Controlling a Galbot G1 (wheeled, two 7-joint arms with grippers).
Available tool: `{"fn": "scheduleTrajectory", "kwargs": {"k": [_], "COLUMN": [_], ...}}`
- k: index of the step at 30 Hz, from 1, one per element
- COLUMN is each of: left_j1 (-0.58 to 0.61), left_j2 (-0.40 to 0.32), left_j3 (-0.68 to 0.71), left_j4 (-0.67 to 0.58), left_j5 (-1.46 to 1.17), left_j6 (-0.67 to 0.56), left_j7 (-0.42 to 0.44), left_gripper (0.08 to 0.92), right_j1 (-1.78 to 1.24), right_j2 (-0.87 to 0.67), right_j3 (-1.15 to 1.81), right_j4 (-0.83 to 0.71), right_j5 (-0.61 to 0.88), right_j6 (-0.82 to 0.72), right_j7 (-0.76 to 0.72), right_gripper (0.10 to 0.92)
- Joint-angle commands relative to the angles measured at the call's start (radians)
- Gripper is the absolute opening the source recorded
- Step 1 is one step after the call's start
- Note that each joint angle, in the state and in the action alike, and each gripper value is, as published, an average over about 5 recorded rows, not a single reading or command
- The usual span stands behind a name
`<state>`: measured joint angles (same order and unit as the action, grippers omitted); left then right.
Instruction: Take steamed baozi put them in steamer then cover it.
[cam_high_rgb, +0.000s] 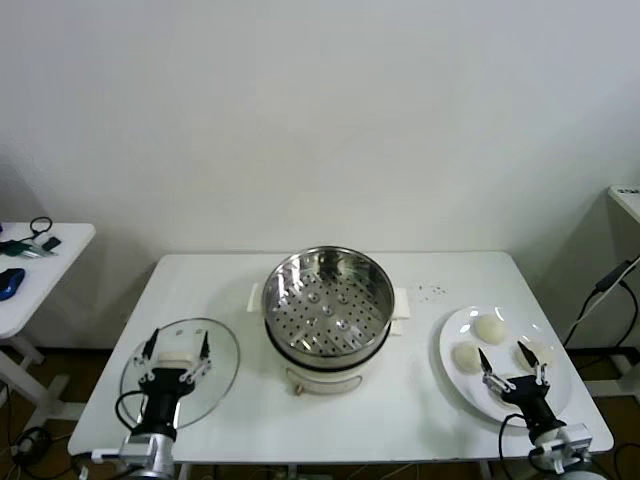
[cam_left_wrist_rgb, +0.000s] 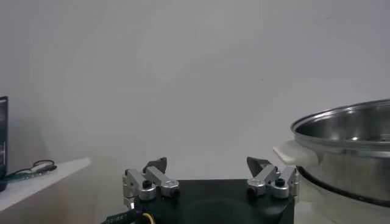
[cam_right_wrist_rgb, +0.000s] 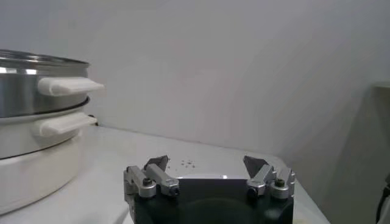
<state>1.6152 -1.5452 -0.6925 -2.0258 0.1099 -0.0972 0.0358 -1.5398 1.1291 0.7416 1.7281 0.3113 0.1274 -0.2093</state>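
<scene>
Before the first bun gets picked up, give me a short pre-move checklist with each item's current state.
1. Steamer uncovered and empty: ok, its perforated bottom shows bare.
2. Cover out of the way: ok, it lies flat on the table, on the robot's left of the steamer.
3. Baozi on the plate: ok, though only three baozi show.
4. Right gripper open: ok, it hovers over the plate near the baozi.
5. Left gripper open and holding nothing: ok, it sits above the cover's handle.
6. Fourth bun present: cannot tell.
</scene>
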Motion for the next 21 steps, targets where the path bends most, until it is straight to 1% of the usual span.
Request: {"fn": "scheduleTrajectory", "kwargs": {"k": [1,2,5,8,11,14,17,21], "left_j1": [0.002,0.002,0.003,0.004,0.009,0.017,0.022,0.025], "left_j2": [0.001,0.002,0.005,0.010,0.017,0.023,0.025,0.024], "left_j3": [0.001,0.001,0.005,0.011,0.012,0.010,0.009,0.010], "left_j4": [0.000,-0.001,-0.003,0.002,0.008,0.009,0.009,0.005], "left_j5": [0.001,0.002,0.013,0.030,0.035,0.035,0.033,0.021], "left_j6": [-0.004,-0.003,0.008,0.021,0.017,0.009,0.007,0.014], "left_j7": [-0.005,-0.007,-0.029,-0.064,-0.077,-0.078,-0.083,-0.092], "left_gripper": [0.823,0.823,0.823,0.823,0.823,0.823,0.823,0.823], "right_j1": [0.049,0.059,0.113,0.166,0.230,0.338,0.492,0.796], "right_j2": [-0.119,-0.146,-0.304,-0.467,-0.606,-0.690,-0.762,-0.838], "right_j3": [0.014,0.017,0.016,-0.018,-0.061,-0.134,-0.289,-0.610], "right_j4": [-0.010,-0.015,-0.050,-0.107,-0.182,-0.268,-0.330,-0.398], "right_j5": [-0.026,-0.041,-0.101,-0.122,-0.154,-0.227,-0.285,-0.340], "right_j6": [-0.084,-0.110,-0.225,-0.267,-0.263,-0.231,-0.206,-0.167], "right_j7": [-0.122,-0.151,-0.293,-0.411,-0.578,-0.736,-0.824,-0.892], "right_gripper": [0.823,0.823,0.823,0.823,0.823,0.823,0.823,0.823]}}
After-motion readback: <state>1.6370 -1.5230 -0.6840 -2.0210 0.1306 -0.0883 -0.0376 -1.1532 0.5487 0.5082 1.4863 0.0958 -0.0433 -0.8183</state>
